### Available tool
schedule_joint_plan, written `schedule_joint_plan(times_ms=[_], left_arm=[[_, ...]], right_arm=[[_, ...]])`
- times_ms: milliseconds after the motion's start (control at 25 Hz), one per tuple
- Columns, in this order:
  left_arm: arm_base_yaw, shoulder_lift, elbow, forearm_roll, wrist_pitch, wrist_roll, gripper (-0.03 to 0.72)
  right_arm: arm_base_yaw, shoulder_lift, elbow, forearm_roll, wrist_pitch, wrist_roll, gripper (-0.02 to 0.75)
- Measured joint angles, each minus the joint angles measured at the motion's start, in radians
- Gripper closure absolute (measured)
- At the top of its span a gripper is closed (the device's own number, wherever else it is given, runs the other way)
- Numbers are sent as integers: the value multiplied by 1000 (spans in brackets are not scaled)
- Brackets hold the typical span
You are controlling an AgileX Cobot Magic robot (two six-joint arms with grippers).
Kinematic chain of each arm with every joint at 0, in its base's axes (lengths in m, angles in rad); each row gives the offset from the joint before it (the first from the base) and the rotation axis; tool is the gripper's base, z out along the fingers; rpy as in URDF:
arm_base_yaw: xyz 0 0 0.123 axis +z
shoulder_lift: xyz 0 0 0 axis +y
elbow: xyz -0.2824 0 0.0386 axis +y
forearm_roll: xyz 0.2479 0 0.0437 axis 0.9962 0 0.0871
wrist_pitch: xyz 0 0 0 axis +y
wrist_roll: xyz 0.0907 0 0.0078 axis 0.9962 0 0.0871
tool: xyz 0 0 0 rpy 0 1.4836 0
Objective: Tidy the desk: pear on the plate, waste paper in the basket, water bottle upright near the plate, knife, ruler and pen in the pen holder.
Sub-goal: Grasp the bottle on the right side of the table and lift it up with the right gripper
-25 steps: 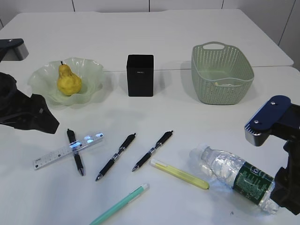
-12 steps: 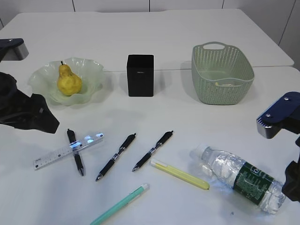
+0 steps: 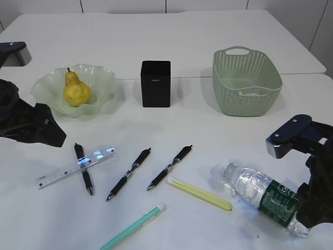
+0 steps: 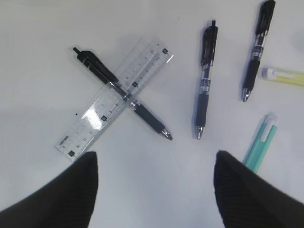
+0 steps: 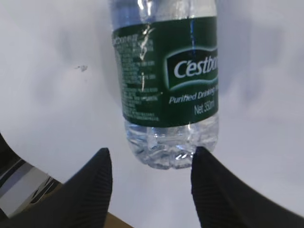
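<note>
Brightness: high and even in all three views; the desk (image 3: 171,130) reads near-white.
Source: diffuse, from above.
Shadows: soft and short beside the pen holder (image 3: 155,83) and the basket (image 3: 245,83).
Glare: white patch on the ruler (image 4: 114,106); glints on the water bottle (image 5: 166,80).
Focus: exterior sharp; right wrist view slightly soft.
Blur: dark gripper fingers (image 5: 85,190) at the lower edge are out of focus.
</note>
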Motion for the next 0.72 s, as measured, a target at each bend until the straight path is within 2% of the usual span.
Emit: schedule_joint_plan(times_ms=[240,440,720], left_arm=[[0,0,0,-2,-4,0,151],[0,0,0,-3,-8,0,151],[0,0,0,-5,-12,0,151]], right_arm=[[0,4,-20,-27,-4,-4,313],[0,4,-40,-137,3,-1,313],[0,4,-42,-147,34,3,313]])
